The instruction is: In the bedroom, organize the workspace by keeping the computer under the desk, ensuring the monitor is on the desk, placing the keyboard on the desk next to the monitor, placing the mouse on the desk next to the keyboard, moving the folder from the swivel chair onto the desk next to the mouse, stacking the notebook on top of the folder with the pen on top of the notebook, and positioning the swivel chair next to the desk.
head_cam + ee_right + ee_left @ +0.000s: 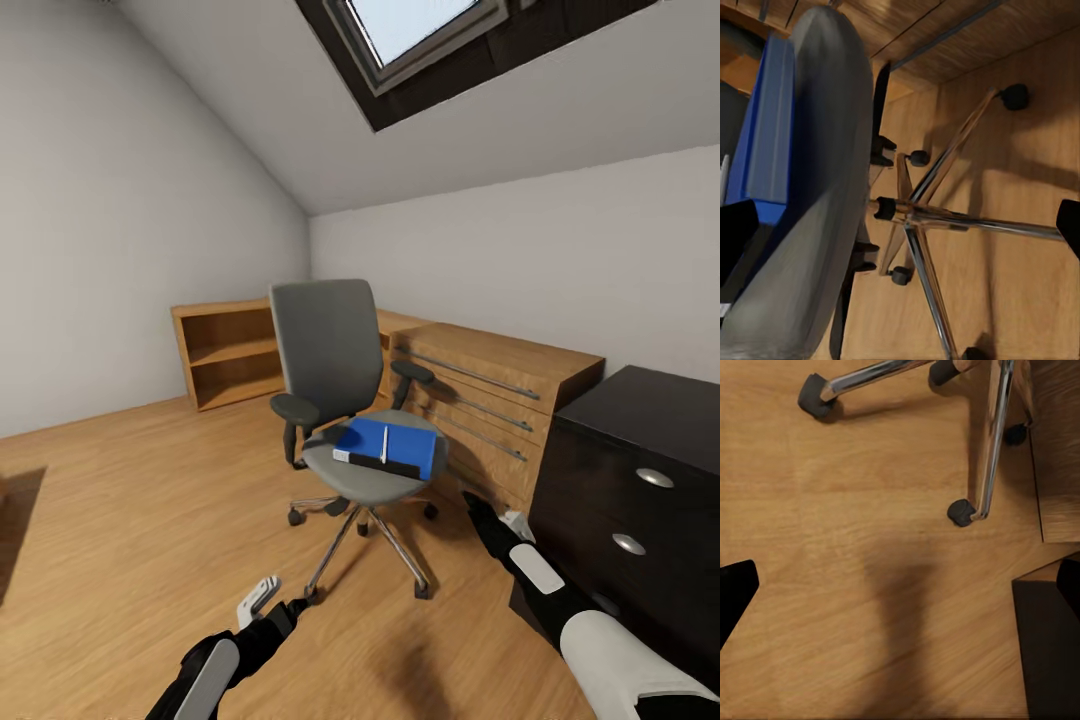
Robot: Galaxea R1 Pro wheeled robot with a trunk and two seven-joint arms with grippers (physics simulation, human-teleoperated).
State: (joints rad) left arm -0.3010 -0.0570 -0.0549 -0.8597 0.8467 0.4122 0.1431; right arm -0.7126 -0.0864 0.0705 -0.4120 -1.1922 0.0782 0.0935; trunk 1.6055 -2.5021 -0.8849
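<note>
The grey swivel chair (330, 395) stands on the wood floor mid-room, and the blue folder (392, 443) lies flat on its seat. A thin whitish line crosses the folder's cover; I cannot tell whether it is the pen. The black drawer unit of the desk (640, 470) is at the right. My left gripper (262, 598) hangs open low over the floor before the chair's chrome base (979, 442). My right gripper (492, 515) is open between chair and desk, beside the seat (825, 187) and folder (766, 135). Monitor, keyboard, mouse, notebook and computer are out of view.
A low wooden dresser (495, 395) runs along the back wall behind the chair, touching the desk's side. An open wooden bookshelf (228, 352) stands in the corner. Bare wood floor (130, 500) spreads to the left. A skylight sits in the sloped ceiling.
</note>
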